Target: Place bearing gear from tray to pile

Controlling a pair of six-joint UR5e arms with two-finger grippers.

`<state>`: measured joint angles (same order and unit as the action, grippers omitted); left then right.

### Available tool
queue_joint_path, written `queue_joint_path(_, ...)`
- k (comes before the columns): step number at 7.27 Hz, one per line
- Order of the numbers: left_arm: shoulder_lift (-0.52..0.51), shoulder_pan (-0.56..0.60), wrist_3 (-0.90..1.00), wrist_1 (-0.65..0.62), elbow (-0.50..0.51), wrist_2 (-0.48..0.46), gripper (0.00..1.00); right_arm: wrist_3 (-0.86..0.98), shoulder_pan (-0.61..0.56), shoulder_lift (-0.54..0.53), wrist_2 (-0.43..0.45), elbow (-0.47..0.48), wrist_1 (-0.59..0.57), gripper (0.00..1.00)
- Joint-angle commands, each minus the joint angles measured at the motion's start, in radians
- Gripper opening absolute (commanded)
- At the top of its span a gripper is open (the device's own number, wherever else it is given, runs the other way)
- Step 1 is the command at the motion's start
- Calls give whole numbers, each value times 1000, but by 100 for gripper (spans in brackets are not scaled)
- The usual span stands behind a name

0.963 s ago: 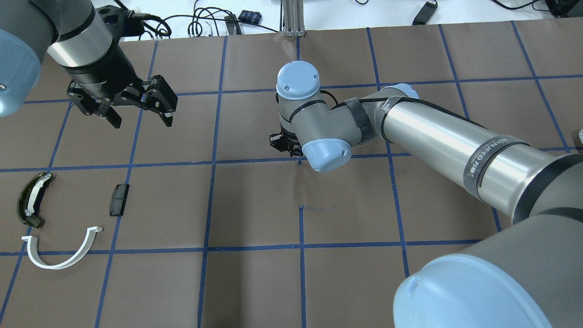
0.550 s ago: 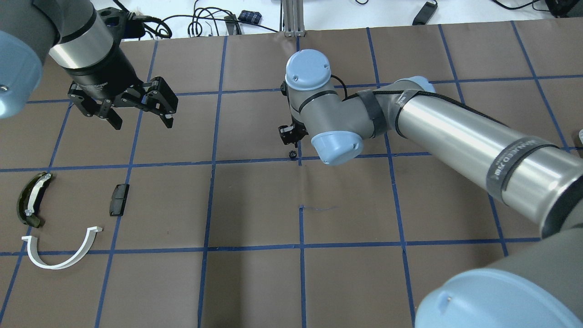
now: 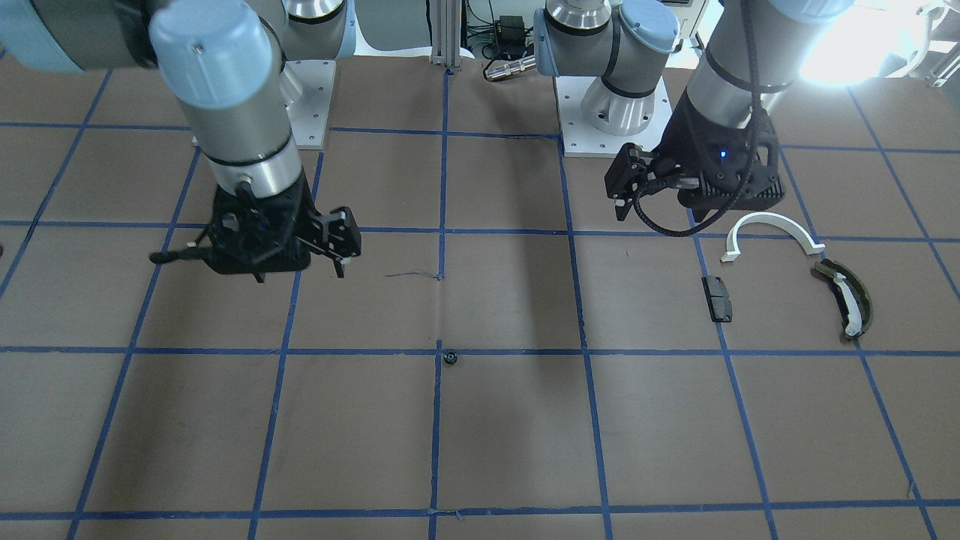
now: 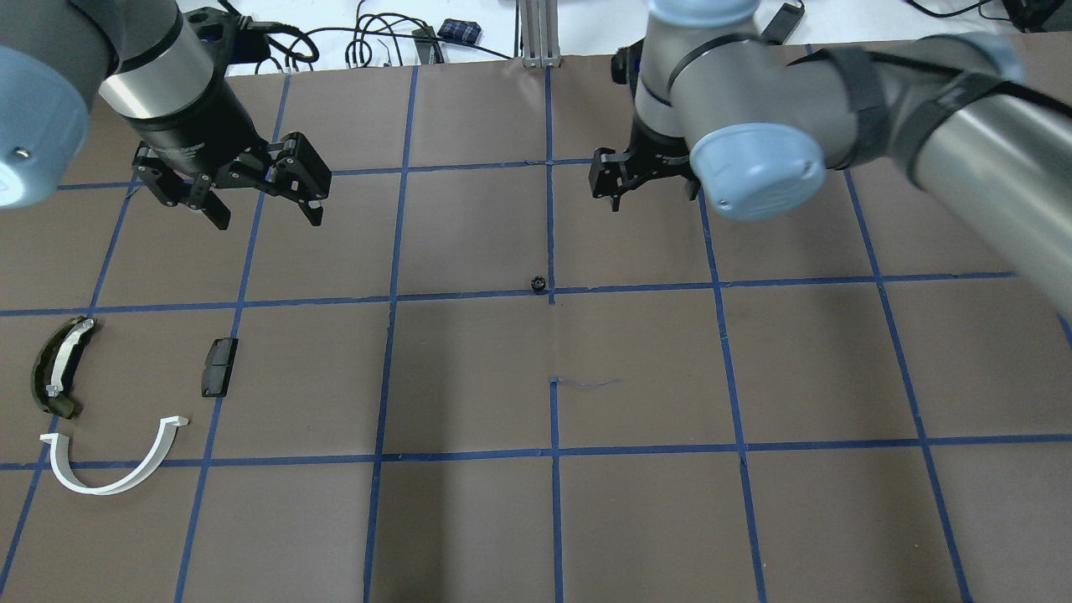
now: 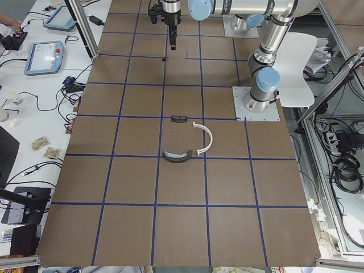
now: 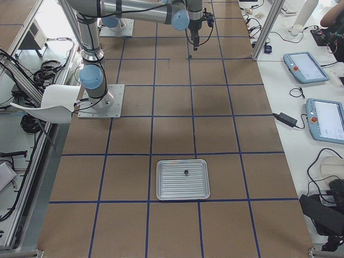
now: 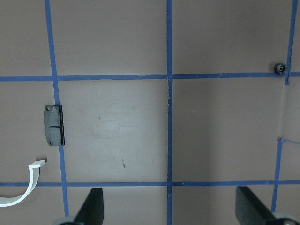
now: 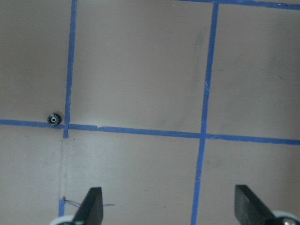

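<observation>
The bearing gear [image 4: 537, 285], small, black and toothed, lies alone on the brown table at a blue tape crossing; it also shows in the front view [image 3: 450, 357] and both wrist views [image 7: 279, 68] [image 8: 55, 119]. The pile lies at the left: a white half-ring [image 4: 117, 473], a dark block [image 4: 219, 367] and an olive curved piece [image 4: 57, 366]. My left gripper [image 4: 266, 219] is open and empty, above the table beyond the pile. My right gripper [image 4: 651, 197] is open and empty, raised beyond and to the right of the gear. The tray [image 6: 183, 179] sits far off at the right end.
The table is brown paper with a blue tape grid [image 4: 553, 452]. Cables and small devices [image 4: 402, 42] lie beyond its far edge. A small dark part [image 6: 186, 172] rests on the tray. The robot bases [image 3: 615, 112] stand at the near side.
My right gripper rose off the bearing gear and drew back to the right and farther away, leaving the gear on the tape crossing. My left gripper barely moved.
</observation>
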<state>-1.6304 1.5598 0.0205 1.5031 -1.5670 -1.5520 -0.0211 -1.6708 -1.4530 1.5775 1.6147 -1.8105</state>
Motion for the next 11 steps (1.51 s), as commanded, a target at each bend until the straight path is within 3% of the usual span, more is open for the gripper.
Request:
queue_joint_path(1,-122,98,-54,-139,-8,36,100,218,203,-64,1,1,89,100)
queue_joint_path(4,-325,229,-183,-331,-1,27,100,817,662,4,-5,-7,68,100)
queue_joint_path(6,-460,313,-241,-484,5,9,100,1136,887,197,-5,-31,-88,100)
queue_joint_path(8,-518,332,-283,-553,5,-8,100,1452,954,384,-1,-84,-220,96)
queue_joint_path(9,-543,344,-284,-570,-10,-20,100,1498,973,448,6,-73,-324,90)
queue_joint_path(11,-543,373,-312,-569,-48,-31,97,1583,997,511,-2,-72,-410,89)
